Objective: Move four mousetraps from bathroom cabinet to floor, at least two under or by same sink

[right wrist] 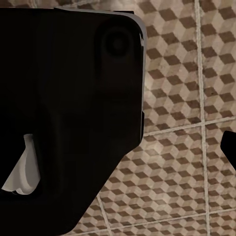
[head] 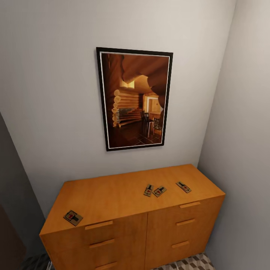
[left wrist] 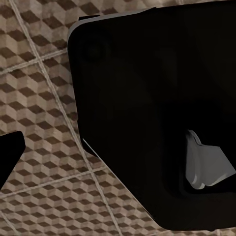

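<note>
Nearest to us, both wrist cameras look down past dark robot housing onto the bathroom floor (left wrist: 44, 128), its cube-printed tiles and pale grout lines plain to see. The arms hang low at our sides; neither claw's fingers can be made out clearly against that dark bulk, so we cannot tell how wide either claw stands, and we see nothing held in either.

Ahead stands the cabinet (head: 123, 228), orange-brown, drawers shut, set into a corner between the back wall and the right-hand wall. All four mousetraps lie flat on its top, none yet taken. One mousetrap (head: 73, 217) sits alone near the front left corner. A pair of mousetraps (head: 154, 191) lies side by side, nearly touching, right of centre. The fourth mousetrap (head: 183, 186) lies beyond them toward the right end, about midway between the front and back edges.

We judge the step in hand to be the approach and first pick. We would do well to close in squarely, raise an arm above the top, and come down on a trap from straight overhead, pinching across the short sides of the board. The lone left trap suits the left claw; the right-end one suits the right. The paired ones want care, lest one be nudged aside.

Farthest, a framed picture (head: 135, 99) hangs on the wall above.
</note>
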You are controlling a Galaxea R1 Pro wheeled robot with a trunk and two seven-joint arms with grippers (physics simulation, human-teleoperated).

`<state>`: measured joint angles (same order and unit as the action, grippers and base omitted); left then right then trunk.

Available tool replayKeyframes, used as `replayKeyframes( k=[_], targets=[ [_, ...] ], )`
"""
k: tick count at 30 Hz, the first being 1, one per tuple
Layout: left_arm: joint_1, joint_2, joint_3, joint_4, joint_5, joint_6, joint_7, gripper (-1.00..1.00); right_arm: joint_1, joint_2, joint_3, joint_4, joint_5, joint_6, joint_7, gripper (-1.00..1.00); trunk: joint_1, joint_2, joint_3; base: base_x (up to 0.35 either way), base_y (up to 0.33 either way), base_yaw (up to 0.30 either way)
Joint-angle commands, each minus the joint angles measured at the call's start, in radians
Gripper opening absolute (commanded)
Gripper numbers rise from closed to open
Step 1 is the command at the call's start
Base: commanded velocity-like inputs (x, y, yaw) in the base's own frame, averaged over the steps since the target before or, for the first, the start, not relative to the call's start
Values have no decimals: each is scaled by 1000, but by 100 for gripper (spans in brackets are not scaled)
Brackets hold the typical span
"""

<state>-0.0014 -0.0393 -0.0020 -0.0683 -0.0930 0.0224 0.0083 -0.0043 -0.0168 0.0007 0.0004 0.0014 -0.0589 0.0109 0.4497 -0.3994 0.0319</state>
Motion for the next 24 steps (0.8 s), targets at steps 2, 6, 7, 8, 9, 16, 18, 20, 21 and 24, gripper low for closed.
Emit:
replayKeyframes(
  k=[2,6,7,8,9,16,18,20,21,24],
  targets=[
    [0,0,0,0,-10,3,1,100,0,0,0,1,0,-4,1,100,0,-1,0,0,0,0],
    [1,0,0,0,-10,2,1,100,0,0,0,1,0,-4,1,100,0,-1,0,0,0,0],
    [0,0,0,0,-10,2,1,100,0,0,0,1,0,-4,1,100,0,-1,0,0,0,0],
    [1,0,0,1,-10,2,1,100,0,0,1,1,0,-4,1,100,0,-1,0,0,0,0],
    [1,0,0,1,-10,2,1,100,0,0,1,1,0,-4,1,100,0,-1,0,0,0,0],
    [0,0,-2,1,-10,2,1,100,0,0,2,1,1,-4,1,100,0,-1,0,0,0,0],
    [0,-1,-2,1,-10,2,1,100,0,0,2,1,1,-4,1,100,0,-1,0,0,0,0],
    [0,-1,-2,1,-10,2,1,100,0,0,2,1,1,-4,1,100,0,-1,0,0,0,0],
    [0,-1,-2,1,-10,2,1,100,0,0,2,1,1,-4,1,100,0,-1,0,0,0,0],
    [0,-1,-1,1,-10,3,1,100,0,0,2,1,2,-3,1,100,0,-1,0,0,0,0]
  ],
)
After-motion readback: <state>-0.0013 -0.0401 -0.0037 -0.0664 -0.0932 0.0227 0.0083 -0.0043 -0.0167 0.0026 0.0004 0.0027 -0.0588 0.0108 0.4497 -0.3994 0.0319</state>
